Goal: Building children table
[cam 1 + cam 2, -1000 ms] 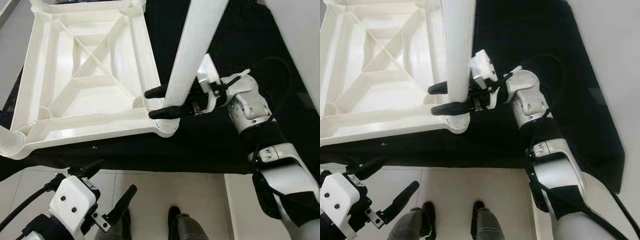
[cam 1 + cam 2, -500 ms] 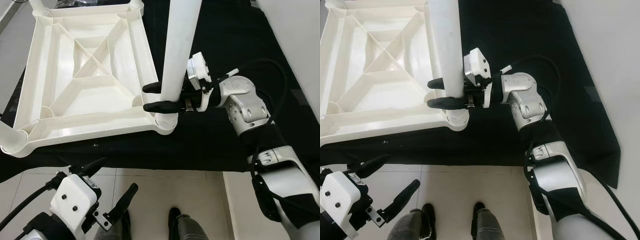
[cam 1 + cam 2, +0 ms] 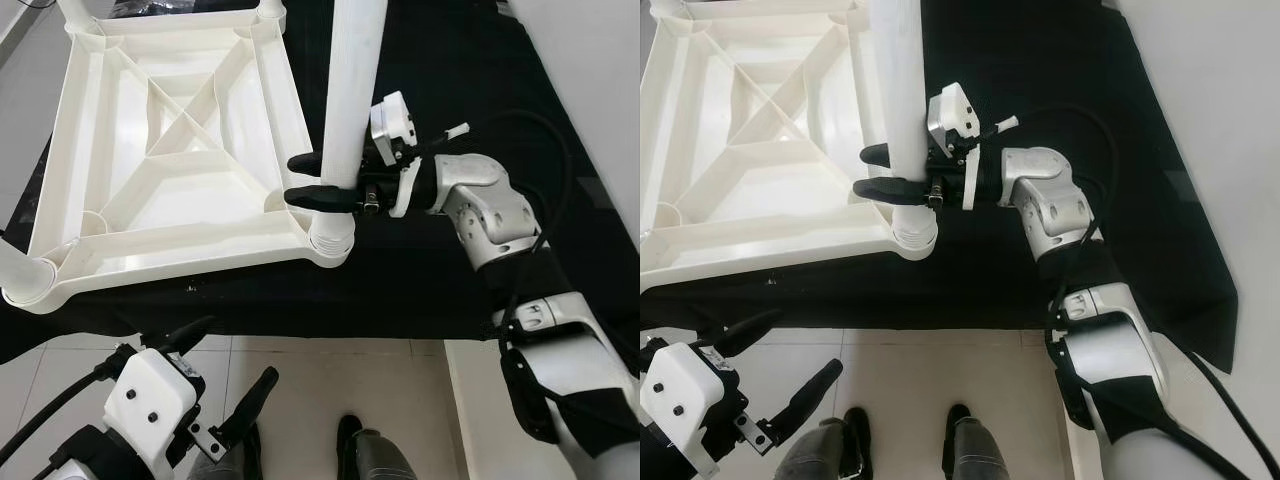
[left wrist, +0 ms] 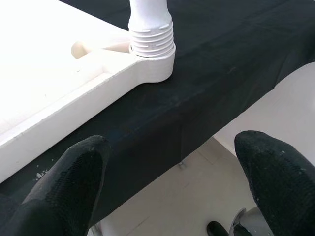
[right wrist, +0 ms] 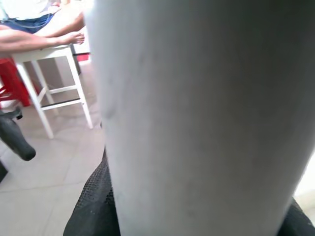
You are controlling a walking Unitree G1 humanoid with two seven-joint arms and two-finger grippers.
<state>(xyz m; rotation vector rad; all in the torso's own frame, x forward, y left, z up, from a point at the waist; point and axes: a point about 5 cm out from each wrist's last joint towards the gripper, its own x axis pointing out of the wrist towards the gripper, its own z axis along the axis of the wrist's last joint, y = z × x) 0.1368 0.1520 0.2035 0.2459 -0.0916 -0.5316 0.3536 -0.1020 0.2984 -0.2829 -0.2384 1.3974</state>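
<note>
The white plastic tabletop (image 3: 180,243) lies upside down on a black cloth. A white table leg (image 3: 350,90) stands nearly upright with its lower end in the near right corner socket (image 3: 330,243). My right gripper (image 3: 300,180) is shut on this leg just above the socket, one black finger on each side. The right wrist view has the leg (image 5: 197,113) pressed close to the camera. My left gripper (image 3: 225,365) hangs open in front of the black cloth's near edge, holding nothing. The left wrist view looks between its fingertips (image 4: 74,172) at a leg's threaded end (image 4: 150,42) seated in a corner socket.
Other legs stand in the near left corner (image 3: 15,270) and the far corners (image 3: 80,10). A person's shoes (image 3: 850,430) are on the tiled floor below the black cloth's edge (image 3: 350,325). A white stool (image 5: 54,73) with a person's arm on it shows behind.
The leg has swung from tilted to nearly upright, and its lower end now sits in the corner socket. My right gripper moved left with it. The left gripper stayed put.
</note>
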